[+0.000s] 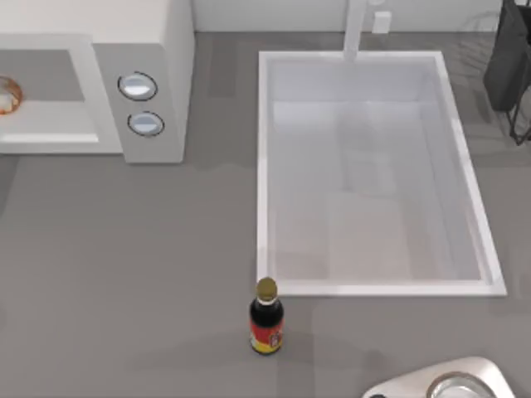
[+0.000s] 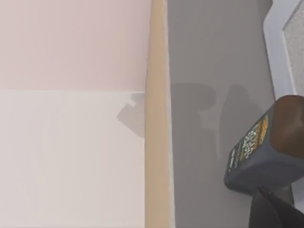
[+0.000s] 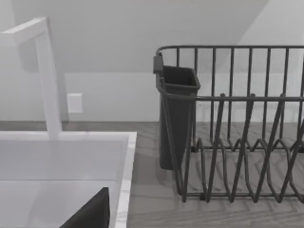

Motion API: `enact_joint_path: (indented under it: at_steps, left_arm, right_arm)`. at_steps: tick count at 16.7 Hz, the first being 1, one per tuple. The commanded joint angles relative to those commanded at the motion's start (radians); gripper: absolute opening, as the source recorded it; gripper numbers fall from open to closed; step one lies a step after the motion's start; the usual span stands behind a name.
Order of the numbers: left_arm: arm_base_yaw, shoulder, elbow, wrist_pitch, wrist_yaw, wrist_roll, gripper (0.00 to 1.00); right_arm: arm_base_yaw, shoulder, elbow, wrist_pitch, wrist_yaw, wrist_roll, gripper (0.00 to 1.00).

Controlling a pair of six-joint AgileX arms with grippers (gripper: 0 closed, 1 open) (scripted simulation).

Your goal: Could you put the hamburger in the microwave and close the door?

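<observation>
From above, I see the hamburger (image 1: 8, 95) already inside the microwave (image 1: 141, 50) at the far left, soy bottle (image 1: 266, 318) near centre on the surface (image 1: 124, 265). The door remains to swing; I'd push along its outer edge. Left wrist view: dark square bottle beside a pale-framed object. Right wrist view: dish rack (image 3: 232, 123). Neither arm's fingers can be judged.

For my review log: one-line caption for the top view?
Burger inside open microwave, bottle standing before sink.
</observation>
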Motion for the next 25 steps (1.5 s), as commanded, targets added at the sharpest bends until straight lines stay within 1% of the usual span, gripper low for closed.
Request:
enact_joint_path:
  at_steps: [2, 6, 8, 14, 17, 22, 25]
  left_arm:
    - [0.003, 0.026, -0.048, 0.077, -0.008, 0.01, 0.0]
    - [0.015, 0.092, -0.167, 0.286, -0.028, 0.032, 0.0]
    - [0.019, 0.118, -0.213, 0.349, -0.036, 0.039, 0.0]
    - [0.018, 0.118, -0.23, 0.366, -0.038, 0.04, 0.0]
    - [0.021, 0.05, -0.287, 0.382, -0.06, -0.011, 0.0]
    - [-0.064, -0.165, -0.466, 0.451, -0.148, -0.173, 0.0]
    - [-0.109, -0.202, -0.541, 0.497, -0.149, -0.184, 0.0]
  right_arm:
    - [0.0, 0.0, 0.0, 0.0, 0.0, 0.0, 1.0]
    - [0.0, 0.0, 0.0, 0.0, 0.0, 0.0, 1.0]
    - [0.0, 0.0, 0.0, 0.0, 0.0, 0.0, 1.0]
    - [0.0, 0.0, 0.0, 0.0, 0.0, 0.0, 1.0]
    - [0.0, 0.0, 0.0, 0.0, 0.0, 0.0, 1.0]
    - [0.0, 0.0, 0.0, 0.0, 0.0, 0.0, 1.0]
    - [0.0, 0.0, 0.0, 0.0, 0.0, 0.0, 1.0]
